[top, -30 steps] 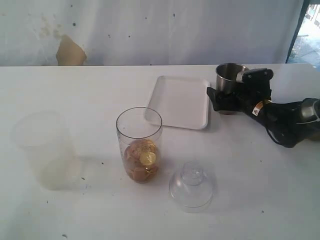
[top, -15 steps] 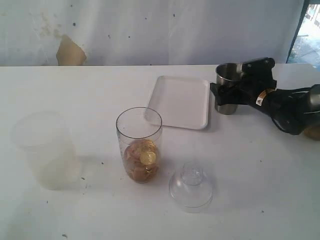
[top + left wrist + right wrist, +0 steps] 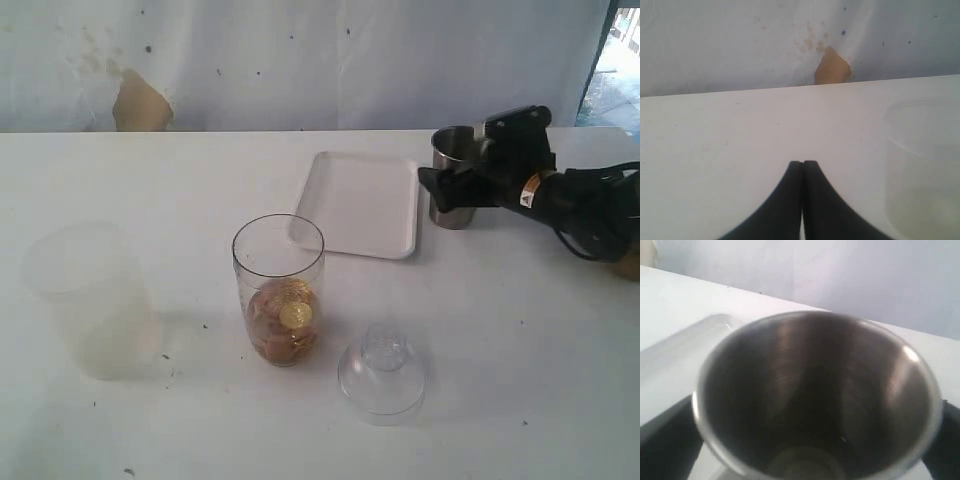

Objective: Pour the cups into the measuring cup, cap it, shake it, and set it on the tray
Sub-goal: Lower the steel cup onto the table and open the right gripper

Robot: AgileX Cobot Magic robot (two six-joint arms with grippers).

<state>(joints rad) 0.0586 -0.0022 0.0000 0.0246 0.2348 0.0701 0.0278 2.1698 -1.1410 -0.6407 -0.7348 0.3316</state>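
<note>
Right claw [image 3: 447, 192] spread wide, one jaw on either side of the tapered stainless-steel tumbler [image 3: 450, 150]. The tumbler stands upright on the white table [image 3: 520, 340] just beside the flat white rectangular tray [image 3: 360, 205] and looks empty inside, so I read the claw as released, not clamped. Tall clear plastic measuring cylinder [image 3: 278, 290] stands mid-table holding brown and gold pieces, with the clear domed cap [image 3: 382, 372] just beside it — the steel pour looks done and capping is next, so this claw must clear the tumbler, cross over and take the cap by its short neck. Left claw [image 3: 802, 165] pinched closed on nothing, near the frosted plastic cup [image 3: 922, 165].
</note>
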